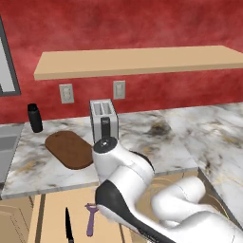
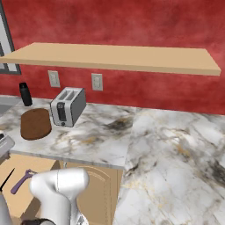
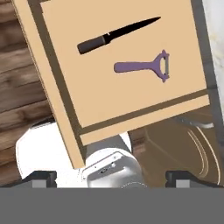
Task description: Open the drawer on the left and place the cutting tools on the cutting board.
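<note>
The light-tan drawer (image 3: 109, 98) stands pulled out under the counter's left part, and it is also seen as the drawer (image 1: 50, 213) in the left base view. Side by side on its plain floor lie the slim dark knife (image 3: 116, 34) and the purple peeler (image 3: 142, 67), apart from each other. The knife (image 1: 69, 227) and peeler (image 1: 90, 219) are just left of my arm. My gripper (image 3: 112, 178) hovers above the drawer's near side, open and holding nothing. The dark-brown cutting board (image 1: 70, 148) rests on the marble counter with nothing on it, left of the toaster.
A silver toaster (image 1: 103, 118) and a black bottle (image 1: 34, 117) stand at the back of the counter (image 1: 180, 137). A tan shelf (image 1: 137, 60) hangs above. An arched cabinet door (image 2: 99, 193) sits right of the drawer. Wooden floor (image 3: 17, 87) lies below.
</note>
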